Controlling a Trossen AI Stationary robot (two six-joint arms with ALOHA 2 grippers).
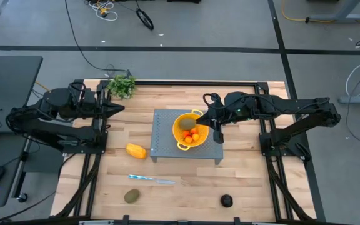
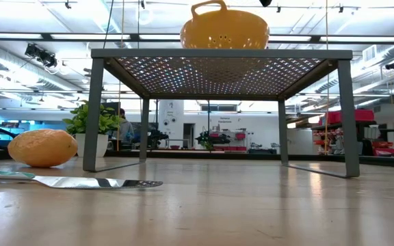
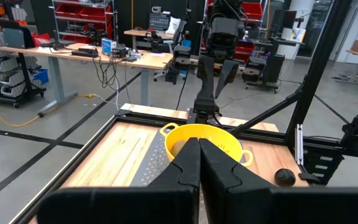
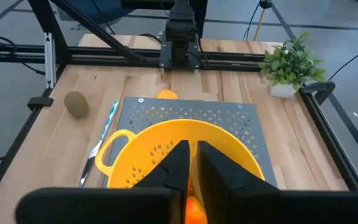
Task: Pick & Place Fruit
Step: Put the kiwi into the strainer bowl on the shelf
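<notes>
1. On the table [image 1: 242, 181] I see a grey perforated stand [image 1: 167, 150] at the centre, and on it a yellow colander [image 1: 181, 122] already holding a brownish-green oval [image 1: 189, 124] and a few small orange-red balls [image 1: 193, 135]
2. My right arm reaches in over the colander; the right gripper [image 4: 191, 163] hangs just above the bowl, fingers drawn nearly together, and I see nothing between them, so I judge it empty
3. My left arm waits at the table's left edge, the left gripper [image 3: 199, 163] closed tight on nothing and pointed toward the colander
4. Largest fruit left out is the yellow-orange oblong [image 1: 136, 150], lying on the wood just left of the stand; I expect it to be firm and a little weighty, best taken across its narrow middle
5. A second brownish-green oval [image 1: 132, 196] lies near the front edge, close to the thin knife [image 1: 152, 180]; its skin looks dull, so I expect a fair grip across the short axis, with care to keep clear of the blade
6. Smallest is the blackish round fruit [image 1: 227, 200], front right, well apart from the rest; I judge it light and prone to roll, so the fingers should come straight down and close across its middle
</notes>
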